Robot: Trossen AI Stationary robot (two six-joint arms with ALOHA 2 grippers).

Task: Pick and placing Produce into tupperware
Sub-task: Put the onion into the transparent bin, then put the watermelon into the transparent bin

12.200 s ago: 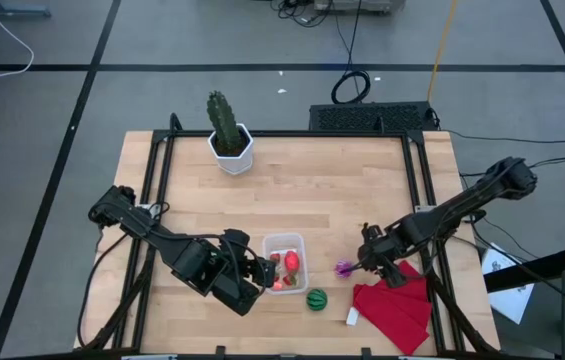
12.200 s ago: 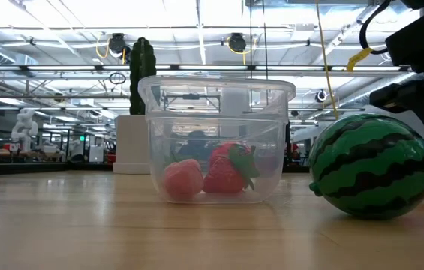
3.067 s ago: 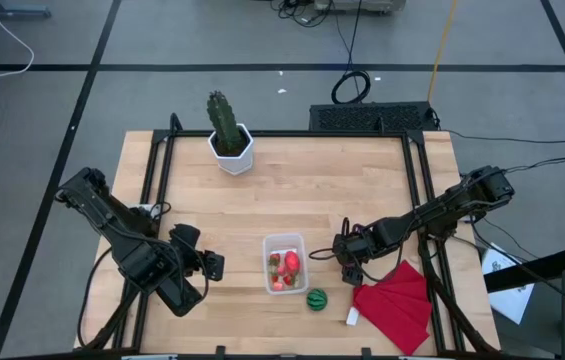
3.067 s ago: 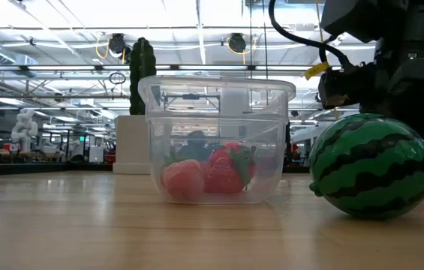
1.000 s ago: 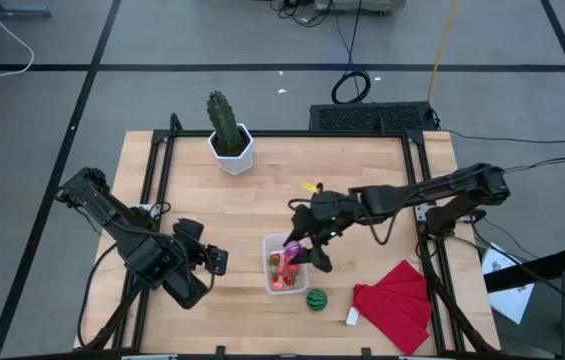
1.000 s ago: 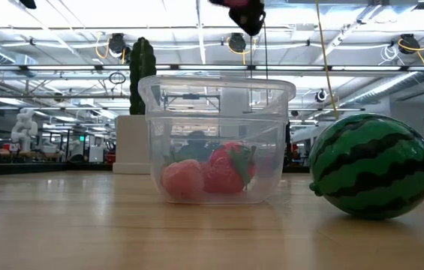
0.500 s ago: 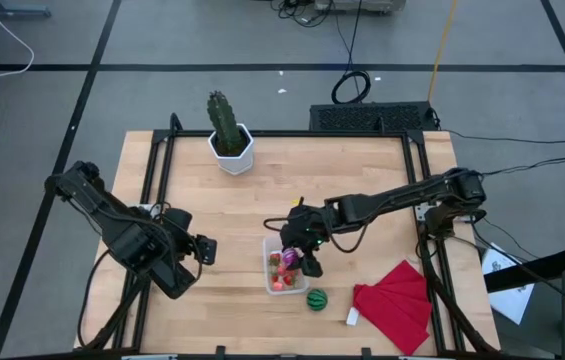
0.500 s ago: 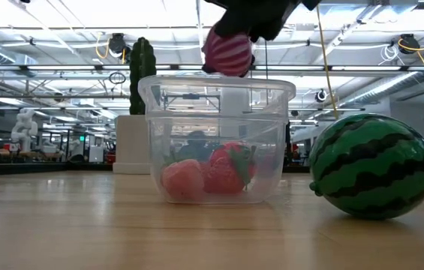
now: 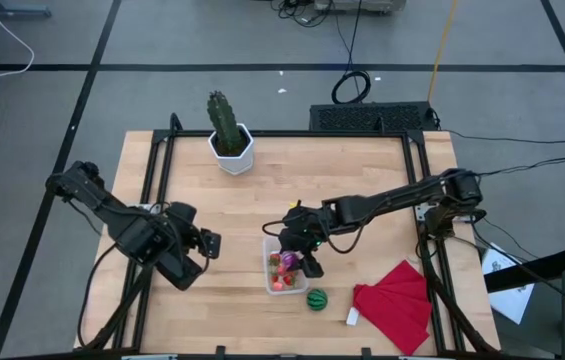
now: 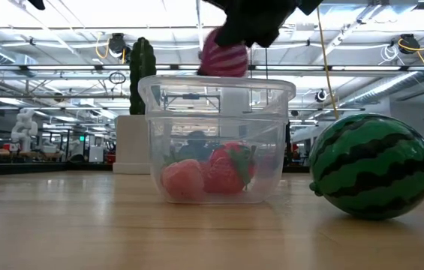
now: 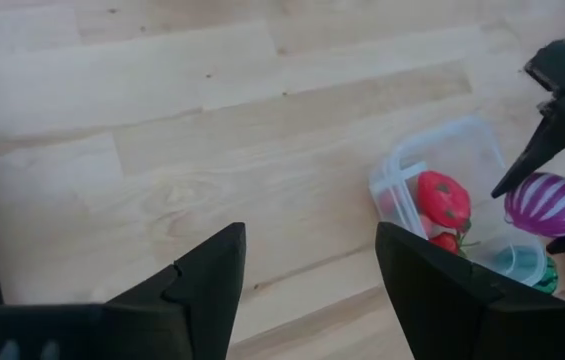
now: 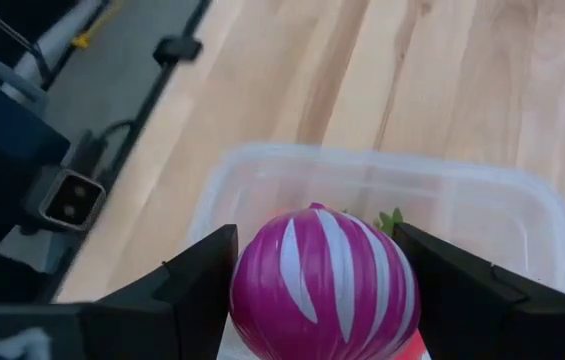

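Right claw (image 12: 322, 290): clenched on purple striped onion (image 12: 324, 281), held above the tupperware (image 9: 284, 264) rim. Tupperware: clear, mid-front of surface (image 9: 362, 180), containing strawberries (image 10: 227, 169) and a pink piece (image 10: 182, 180). Watermelon ball (image 10: 371, 166): on surface just beside tupperware. Left claw (image 11: 307, 285): released, empty, well apart at tupperware's left. Red cloth (image 9: 397, 303): front right. Cactus (image 9: 226, 128): rear. No legible writing.

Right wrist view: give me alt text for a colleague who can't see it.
The right claw grips a purple ball with white stripes directly above the clear tupperware, which sits on the wooden table. Red and green produce peeks out inside the tupperware behind the ball.
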